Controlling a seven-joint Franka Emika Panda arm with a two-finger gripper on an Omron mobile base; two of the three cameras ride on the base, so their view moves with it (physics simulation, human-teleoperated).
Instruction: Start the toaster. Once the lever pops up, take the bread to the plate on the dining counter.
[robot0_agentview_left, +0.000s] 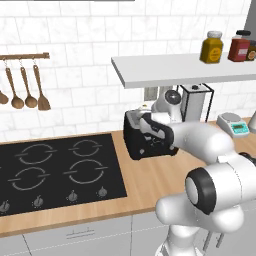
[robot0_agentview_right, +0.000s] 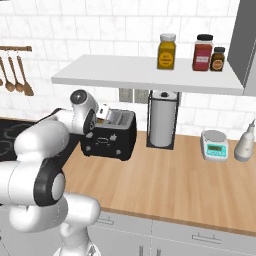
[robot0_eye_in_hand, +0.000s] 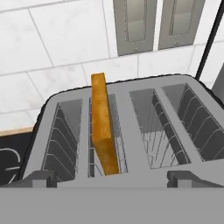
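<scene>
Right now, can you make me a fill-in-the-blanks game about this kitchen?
1. The bread stands in a slot of the ____.
2. The paper towel roll stands under the ____.
3. The gripper above the toaster is ____.
4. Left of the toaster lies the black ____.

Missing words: toaster; shelf; open; hob

From my station I see a black hob (robot0_agentview_left: 57, 170) set into the wood-topped table (robot0_agentview_right: 165, 175) at the left; three wooden spoons (robot0_agentview_left: 25, 87) hang from a rail on the tiled wall above it; a white shelf (robot0_agentview_right: 145, 75) carries a yellow jar (robot0_agentview_right: 166, 51), a red jar (robot0_agentview_right: 202, 52) and a small dark jar (robot0_agentview_right: 217, 59); under the shelf stands a paper-towel roll (robot0_agentview_right: 162, 120) in a black frame; right of it a small kitchen scale (robot0_agentview_right: 215, 145), then a pale bottle (robot0_agentview_right: 245, 142) near the edge; two grey wall switches (robot0_eye_in_hand: 157, 22) sit on the tiles.
</scene>
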